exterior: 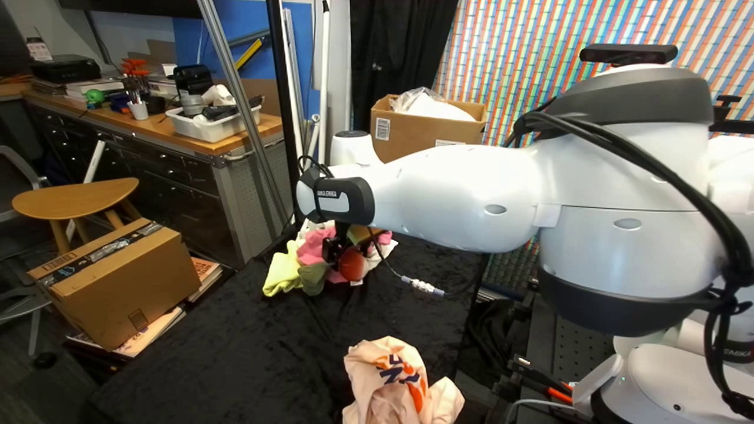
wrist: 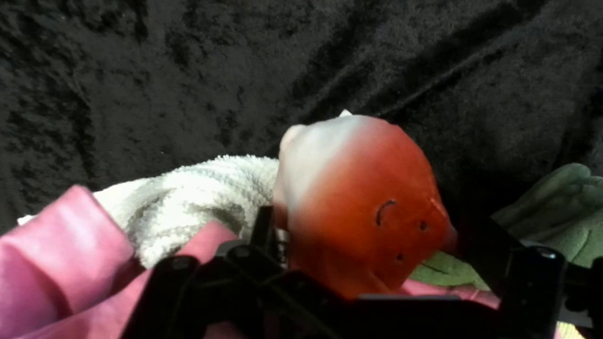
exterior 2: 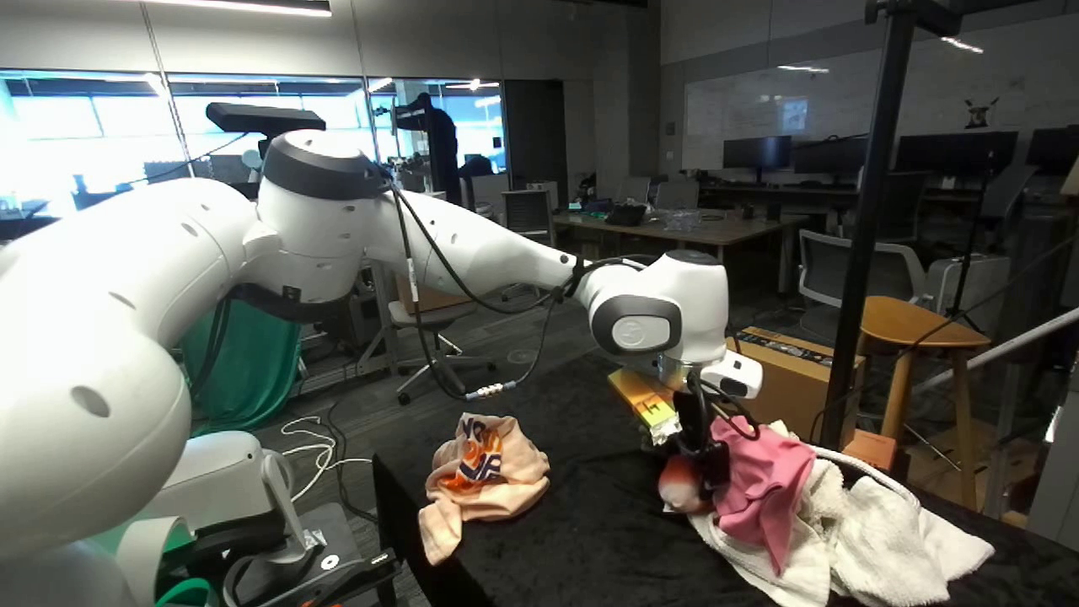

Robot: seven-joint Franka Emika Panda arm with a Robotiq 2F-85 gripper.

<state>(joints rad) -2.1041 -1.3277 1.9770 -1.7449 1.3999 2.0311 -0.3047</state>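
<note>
A soft round toy, red-orange and white with a small drawn face, lies between the fingers of my gripper. The jaws stand wide apart. The left finger is close beside the toy's white and red side; I cannot tell whether it touches. The right finger blends into the dark cloth. In both exterior views the gripper points down at the toy, beside a heap of cloths: a pink cloth, a white towel, an olive-green cloth and a yellow cloth.
A peach cloth with printed letters lies crumpled near the robot's base. A yellow and brown block is fixed to the gripper. Black velvet covers the table. A large cardboard box and a metal pole are beyond its edge.
</note>
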